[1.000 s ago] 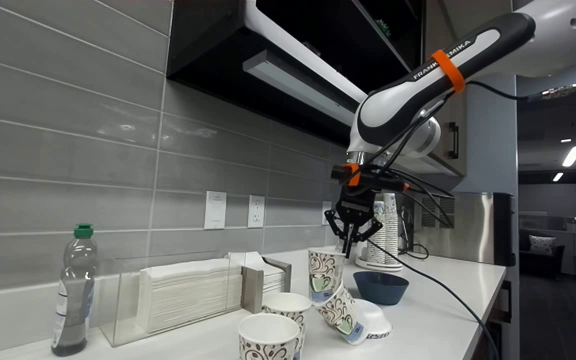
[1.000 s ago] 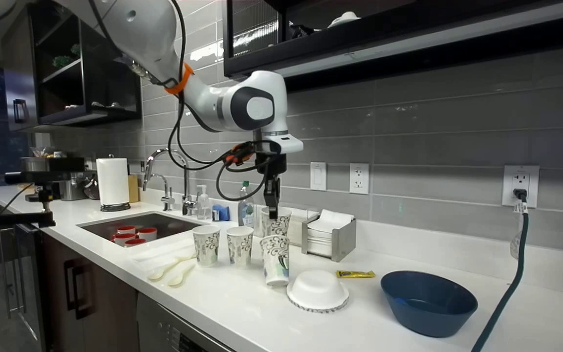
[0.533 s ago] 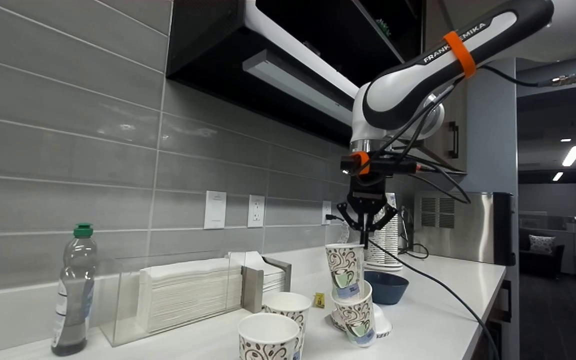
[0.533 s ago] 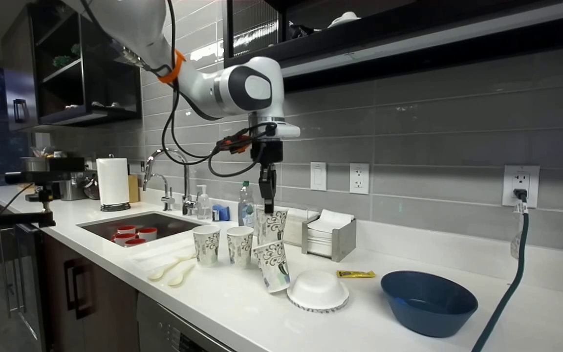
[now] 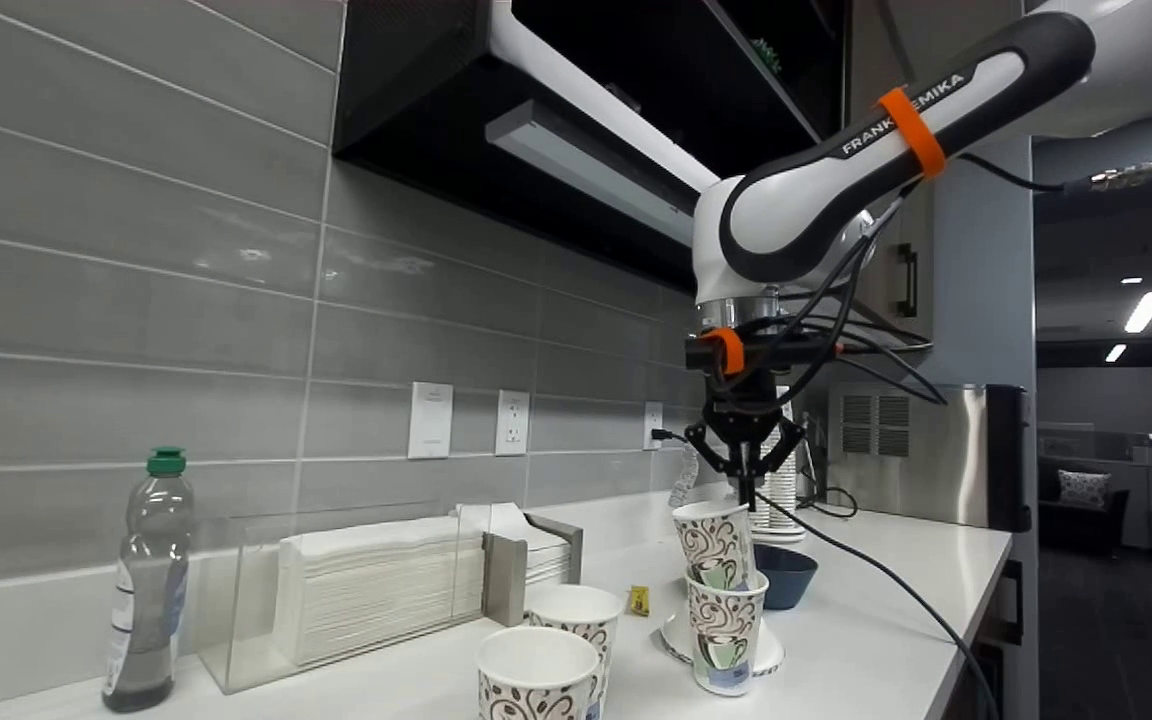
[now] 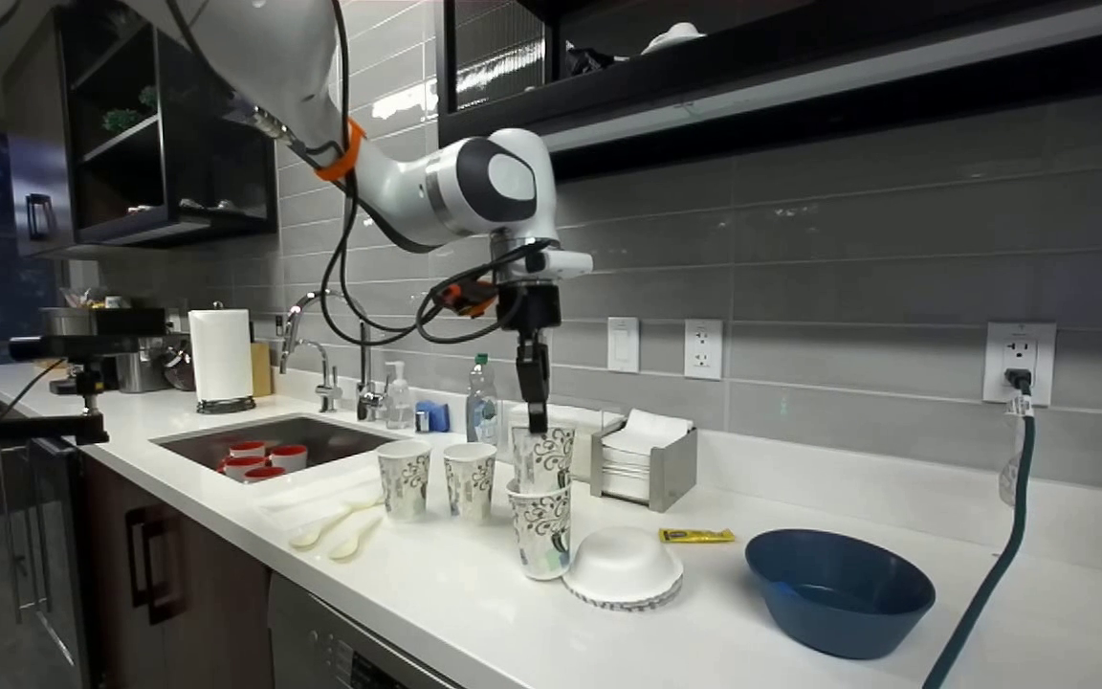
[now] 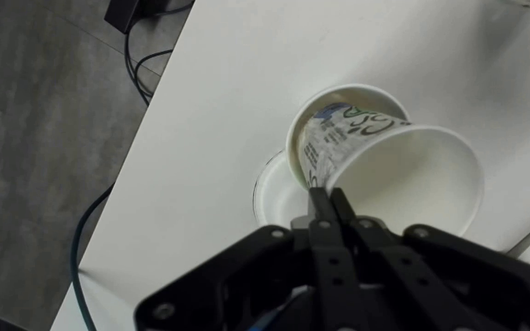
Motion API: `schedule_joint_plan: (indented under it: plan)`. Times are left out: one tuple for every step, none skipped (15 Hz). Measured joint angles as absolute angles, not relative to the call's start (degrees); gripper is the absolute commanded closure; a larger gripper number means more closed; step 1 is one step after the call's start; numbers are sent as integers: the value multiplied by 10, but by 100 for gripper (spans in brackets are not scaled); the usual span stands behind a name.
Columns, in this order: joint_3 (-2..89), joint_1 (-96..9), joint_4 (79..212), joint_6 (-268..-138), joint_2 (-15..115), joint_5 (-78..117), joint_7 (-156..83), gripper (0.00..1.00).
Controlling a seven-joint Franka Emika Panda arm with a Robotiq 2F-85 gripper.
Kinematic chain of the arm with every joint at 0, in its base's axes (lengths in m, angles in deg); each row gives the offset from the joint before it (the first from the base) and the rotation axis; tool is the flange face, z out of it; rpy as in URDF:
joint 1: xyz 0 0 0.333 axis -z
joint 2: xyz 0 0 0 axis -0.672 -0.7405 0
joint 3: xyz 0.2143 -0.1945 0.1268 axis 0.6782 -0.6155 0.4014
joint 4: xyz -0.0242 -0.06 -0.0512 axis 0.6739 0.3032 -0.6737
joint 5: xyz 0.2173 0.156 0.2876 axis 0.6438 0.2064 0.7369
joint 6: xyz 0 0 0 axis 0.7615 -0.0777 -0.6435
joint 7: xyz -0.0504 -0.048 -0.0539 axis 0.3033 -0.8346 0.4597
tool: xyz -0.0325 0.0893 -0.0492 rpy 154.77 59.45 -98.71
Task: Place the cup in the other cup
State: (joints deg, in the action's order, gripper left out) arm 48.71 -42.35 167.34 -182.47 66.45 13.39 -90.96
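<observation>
One tall white swirl-printed paper cup (image 6: 542, 464), near centre in an exterior view: base inside white tapered paper cup (image 6: 542, 536) | lower one went from tilted to almost upright | black claw (image 7: 329, 195) pinches upper cup's rim | nesting seems only begun

Close above, the wrist view faces the upper cup (image 7: 410, 177) both exterior views share.

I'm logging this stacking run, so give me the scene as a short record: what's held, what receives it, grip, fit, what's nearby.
held: white tapered patterned upper cup, tilted
receiving: white tapered patterned lower cup, roughly upright
grip: black two-fingered tool, closed on the upper cup's rim
fit: upper cup's base inside lower cup, not fully seated
nearby: dark blue round bowl; small yellow packet
</observation>
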Motion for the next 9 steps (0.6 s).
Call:
schedule_joint_plan:
  plan:
    - [487, -424, 1673, -1825, 658, 132, -910, 66]
    - [487, -424, 1673, -1825, 653, 132, -910, 59]
    - [487, -424, 1673, -1825, 648, 132, -910, 53]
    - [487, -424, 1673, -1825, 645, 132, -910, 46]
    - [487, -424, 1673, -1825, 643, 132, -910, 38]
    - [487, -424, 1673, -1825, 642, 132, -910, 32]
    - [487, -424, 1673, -1825, 642, 132, -910, 24]
    - [487, -425, 1673, -1825, 642, 132, -910, 18]
    - [487, -425, 1672, -1825, 642, 132, -910, 10]
